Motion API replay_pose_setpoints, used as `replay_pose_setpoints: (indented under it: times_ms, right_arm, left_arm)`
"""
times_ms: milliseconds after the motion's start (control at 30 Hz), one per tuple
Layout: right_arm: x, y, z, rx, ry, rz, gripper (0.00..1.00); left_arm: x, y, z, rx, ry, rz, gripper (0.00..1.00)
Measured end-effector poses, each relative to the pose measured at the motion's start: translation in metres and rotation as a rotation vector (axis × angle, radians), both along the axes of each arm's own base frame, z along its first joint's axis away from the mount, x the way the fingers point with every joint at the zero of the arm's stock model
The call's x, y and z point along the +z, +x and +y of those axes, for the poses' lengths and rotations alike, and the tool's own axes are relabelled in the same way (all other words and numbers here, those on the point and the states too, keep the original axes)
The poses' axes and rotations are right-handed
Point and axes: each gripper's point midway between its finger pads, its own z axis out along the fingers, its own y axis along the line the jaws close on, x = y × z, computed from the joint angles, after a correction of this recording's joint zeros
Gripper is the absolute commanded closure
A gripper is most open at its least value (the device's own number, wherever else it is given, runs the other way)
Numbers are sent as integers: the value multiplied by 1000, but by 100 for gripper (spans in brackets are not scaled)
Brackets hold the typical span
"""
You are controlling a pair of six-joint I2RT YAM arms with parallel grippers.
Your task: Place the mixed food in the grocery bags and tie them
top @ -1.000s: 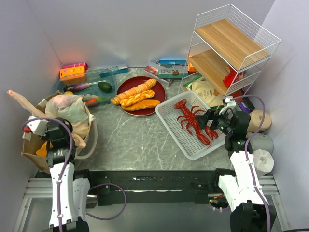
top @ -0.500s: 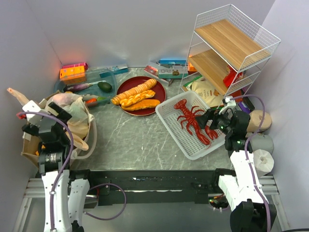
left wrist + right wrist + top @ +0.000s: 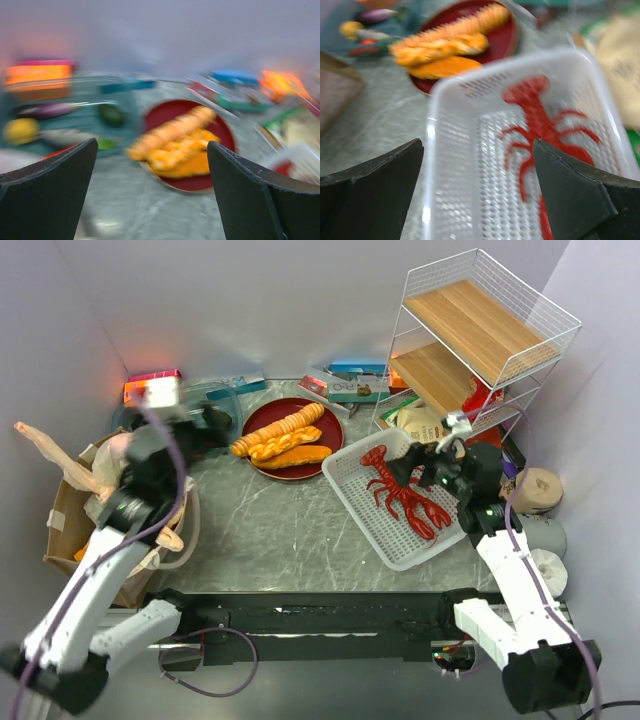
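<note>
At the left edge of the overhead view, the paper bag stands open. The plastic bag bulges from its mouth, one twisted tail sticking out. No knot is visible, so tying is judged outstanding.

Packing also looks incomplete. Bread lies on the red plate, and a lobster sits in the white basket.

The left gripper, blurred, reaches over the clear tray in the upper left of the frame. The right gripper hangs over the basket. Both sets of jaws stand apart, holding nothing.

Only the overhead view shows the bags clearly. The wrist views confirm the bare gaps between the jaws. The left one, smeared, adds a dark green vegetable in the tray.
</note>
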Motion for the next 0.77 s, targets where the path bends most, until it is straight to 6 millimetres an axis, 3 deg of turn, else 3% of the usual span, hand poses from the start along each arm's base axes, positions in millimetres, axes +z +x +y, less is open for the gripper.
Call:
replay_pose_setpoints:
  times_ms: [100,200,567,767]
  right_arm:
    - [30,1,23,57,17,-60,3]
    - [46,2,27,44,17,-99,2]
    - [71,-19,-5,-105,-28,-240,1]
    - [61,-18,-9,-124,-47,-233,1]
  left_arm:
    - [-10,17,-57,-137,19,29,4]
    - [-30,28,-77,-200,22,77,4]
    - [-19,13,-98,-370,-102,25,4]
    - [-21,13,-98,-368,-123,36,4]
